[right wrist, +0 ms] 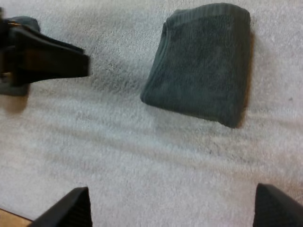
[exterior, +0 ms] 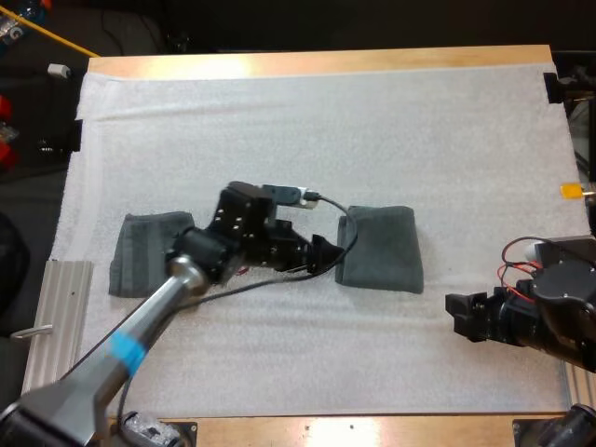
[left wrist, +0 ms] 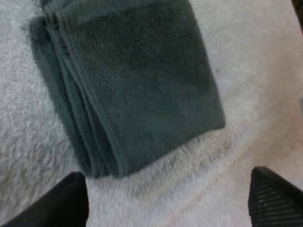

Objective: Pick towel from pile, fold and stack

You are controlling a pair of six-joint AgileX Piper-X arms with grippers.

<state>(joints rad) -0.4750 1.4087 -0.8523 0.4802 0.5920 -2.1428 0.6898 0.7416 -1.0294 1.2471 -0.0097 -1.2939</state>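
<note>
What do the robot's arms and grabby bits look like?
The left arm is a silver-grey tube with a bright blue band and black joints. The right arm is chunky and black. The left end effector and right end effector are black, each with two fingers.

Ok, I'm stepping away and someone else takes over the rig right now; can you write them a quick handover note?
Left gripper: open, empty, beside the folded towel, clear of it.
Right gripper: open, empty, over bare mat near the right edge.
Second towel: lies flat on the mat's left side, partly behind the left arm, apart from the folded one.
Done: one towel folded.
Left: the two towels are not stacked; the second probably needs checking, then stacking.
</note>
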